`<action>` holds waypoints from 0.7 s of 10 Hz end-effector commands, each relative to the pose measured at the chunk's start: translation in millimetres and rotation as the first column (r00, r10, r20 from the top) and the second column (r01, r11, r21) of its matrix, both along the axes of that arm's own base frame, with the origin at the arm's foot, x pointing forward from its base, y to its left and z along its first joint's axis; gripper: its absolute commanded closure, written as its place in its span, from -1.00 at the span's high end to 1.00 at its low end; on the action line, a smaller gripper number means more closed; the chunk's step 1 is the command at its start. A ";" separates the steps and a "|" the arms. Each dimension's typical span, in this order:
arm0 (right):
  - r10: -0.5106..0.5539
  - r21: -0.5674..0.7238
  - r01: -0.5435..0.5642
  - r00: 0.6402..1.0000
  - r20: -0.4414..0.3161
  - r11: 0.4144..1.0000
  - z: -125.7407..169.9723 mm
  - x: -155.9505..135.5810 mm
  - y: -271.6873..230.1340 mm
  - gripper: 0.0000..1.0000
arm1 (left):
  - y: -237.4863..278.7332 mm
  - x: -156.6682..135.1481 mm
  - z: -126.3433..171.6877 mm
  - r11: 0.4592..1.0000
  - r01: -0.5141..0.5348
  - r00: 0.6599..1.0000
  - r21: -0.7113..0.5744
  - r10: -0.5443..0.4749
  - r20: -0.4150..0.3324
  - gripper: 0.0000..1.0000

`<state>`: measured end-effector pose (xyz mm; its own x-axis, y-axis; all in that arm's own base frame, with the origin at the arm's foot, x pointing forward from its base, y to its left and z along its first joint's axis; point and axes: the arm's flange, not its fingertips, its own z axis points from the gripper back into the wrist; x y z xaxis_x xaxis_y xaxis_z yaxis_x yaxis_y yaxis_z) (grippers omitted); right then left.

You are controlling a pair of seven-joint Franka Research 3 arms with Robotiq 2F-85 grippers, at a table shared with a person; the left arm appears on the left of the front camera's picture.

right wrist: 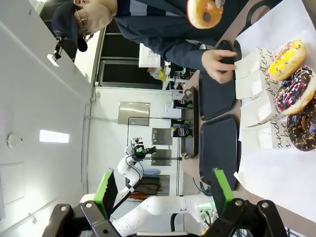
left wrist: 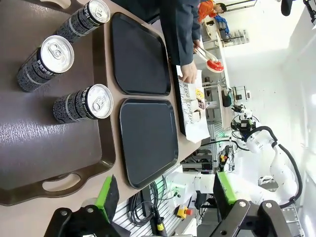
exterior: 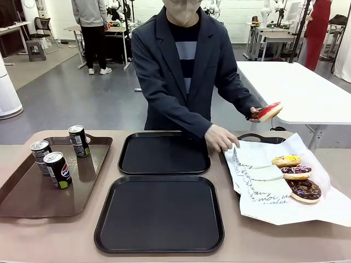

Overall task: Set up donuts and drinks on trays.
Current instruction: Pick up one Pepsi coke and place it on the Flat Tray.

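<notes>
**Status:** nothing placed yet. The 2 black trays, far tray (exterior: pixel 164 154) and near tray (exterior: pixel 159 215), lie bare at mid-table, one just behind the other.

**Drinks:** 3 cans (exterior: pixel 78 141) stand upright on the brown tray (exterior: pixel 22 192) at my left, long axes vertical, silver tops up. They stand near one another but apart.

**Left gripper** (left wrist: pixel 165 197): jaws spread wide, holding nothing. In its wrist view the cans sit ahead of the jaws and off to one side, and the nearest can (left wrist: pixel 84 102) stands just past the brown tray's handle end.

**Donuts:** the yellow donut (exterior: pixel 286 160), purple donut (exterior: pixel 296 172) and chocolate donut (exterior: pixel 305 190) lie in a row, edges touching, on white paper (exterior: pixel 285 211) at my right.

**Right gripper** (right wrist: pixel 163 192): jaws spread wide, empty. The row of donuts lies ahead of it and to one side.

**Person:** holds a 4th, red-topped donut (exterior: pixel 269 111) in the air beyond the paper. The other hand (exterior: pixel 221 137) rests at the paper's edge beside the far tray's corner.

**Judgement:** my left arm is nearer the cans and my right arm nearer the donuts. A can grasp calls for the jaws to straddle the round body square to its vertical axis. The near tray lies just beside the brown tray, toward mid-table. The closeness of the other cans is the risk.
</notes>
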<state>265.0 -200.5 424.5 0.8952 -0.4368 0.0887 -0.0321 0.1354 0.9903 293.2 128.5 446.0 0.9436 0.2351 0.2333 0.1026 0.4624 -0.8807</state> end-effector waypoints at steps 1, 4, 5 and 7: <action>-0.003 0.013 0.002 1.000 0.026 1.000 -0.8 2.7 -1.9 1.00 | -11.8 14.9 19.5 0.988 -0.063 0.997 0.142 0.069 -0.037 1.00; -0.003 0.013 0.002 1.000 0.026 1.000 -0.8 2.7 -1.9 1.00 | -67.8 66.8 66.7 0.811 0.172 0.948 0.560 0.018 -0.318 1.00; -0.003 0.013 0.002 1.000 0.026 1.000 -0.8 2.7 -1.9 1.00 | -86.9 79.6 76.4 0.747 0.245 0.918 0.618 0.025 -0.395 1.00; -0.003 0.013 0.002 1.000 0.026 1.000 -0.8 2.7 -1.9 1.00 | -132.2 92.2 71.4 0.613 0.304 0.895 0.729 0.079 -0.440 1.00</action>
